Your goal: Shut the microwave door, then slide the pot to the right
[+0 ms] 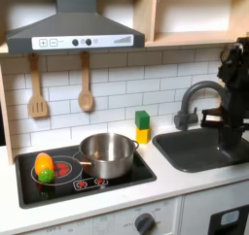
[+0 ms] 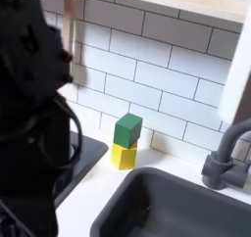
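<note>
pot (image 1: 107, 154) sits on the right burner of the black cooktop (image 1: 136, 176) in the first exterior view, handle toward that view's left. gripper (image 1: 231, 132) hangs over the dark sink (image 1: 199, 151) at the first exterior view's right; whether its jaws are wide or narrow, i cannot tell. green block (image 2: 127, 130) rests on yellow block (image 2: 123, 156).

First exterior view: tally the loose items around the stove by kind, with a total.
Pots: 1, the pot on the stove
Stacked blocks: 2, green block on yellow block
Toy food pieces: 1, the toy food
Hanging wooden utensils: 2, spatula and spoon
Total: 6
</note>
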Tool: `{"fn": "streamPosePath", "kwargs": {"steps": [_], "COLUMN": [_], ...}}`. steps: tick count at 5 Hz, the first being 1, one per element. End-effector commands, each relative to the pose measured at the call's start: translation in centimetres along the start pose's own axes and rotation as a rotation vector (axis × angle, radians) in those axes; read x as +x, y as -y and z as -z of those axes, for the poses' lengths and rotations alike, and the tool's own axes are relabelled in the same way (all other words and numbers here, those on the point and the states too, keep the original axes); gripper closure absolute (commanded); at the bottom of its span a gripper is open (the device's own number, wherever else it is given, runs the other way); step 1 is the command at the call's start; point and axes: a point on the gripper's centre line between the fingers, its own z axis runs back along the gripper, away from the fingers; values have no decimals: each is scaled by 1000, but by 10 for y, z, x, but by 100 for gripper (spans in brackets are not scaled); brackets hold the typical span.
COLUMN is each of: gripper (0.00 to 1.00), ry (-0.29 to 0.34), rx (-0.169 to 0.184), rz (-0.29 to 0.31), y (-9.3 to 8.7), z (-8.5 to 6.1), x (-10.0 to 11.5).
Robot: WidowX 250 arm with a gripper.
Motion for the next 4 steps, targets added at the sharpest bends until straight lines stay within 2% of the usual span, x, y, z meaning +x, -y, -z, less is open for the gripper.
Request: {"fn": "streamPosePath", "kwargs": {"steps": [1,2,3,4], "gripper": [100,100,28,0], "ry": [-9,9,9,29], "rx": [-53,-68,-69,-11], "rz": [-19,-24,-24,-84], "y": [6,9,12,9], "z": [7,4,3,-2], "x": [-8,-10,-12,-13]}}
